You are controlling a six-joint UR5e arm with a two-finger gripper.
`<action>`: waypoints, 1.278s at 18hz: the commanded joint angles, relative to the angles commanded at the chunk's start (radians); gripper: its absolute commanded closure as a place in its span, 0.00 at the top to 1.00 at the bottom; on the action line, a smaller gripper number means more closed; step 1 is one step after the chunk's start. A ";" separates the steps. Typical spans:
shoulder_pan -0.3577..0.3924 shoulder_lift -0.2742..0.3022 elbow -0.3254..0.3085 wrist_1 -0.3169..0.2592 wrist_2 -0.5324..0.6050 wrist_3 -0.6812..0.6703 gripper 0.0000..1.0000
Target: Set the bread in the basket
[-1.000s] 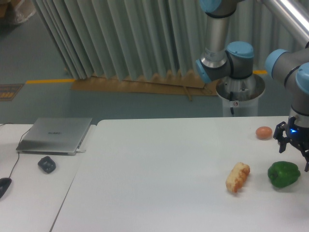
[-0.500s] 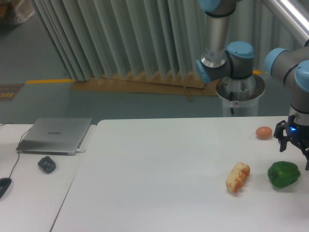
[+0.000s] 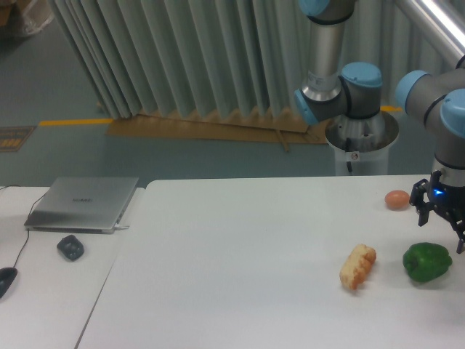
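The bread [image 3: 358,266], a golden-tan roll with pale patches, lies on the white table [image 3: 240,269] right of centre. My gripper [image 3: 439,225] hangs at the far right edge, above and just behind the green pepper [image 3: 427,262], well to the right of the bread. Its dark fingers point down and stand apart with nothing between them. A blue light glows on its body. The basket is out of view.
A small orange-brown egg [image 3: 397,199] rests near the table's back right. A closed laptop [image 3: 83,203], a dark lump [image 3: 70,248] and a mouse [image 3: 6,280] sit on the left table. The arm's base [image 3: 361,138] stands behind the table.
My gripper has drifted slightly left and up at the right edge. The bread, pepper and egg have not moved.
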 joint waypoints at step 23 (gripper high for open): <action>0.008 0.015 -0.008 -0.078 0.017 0.000 1.00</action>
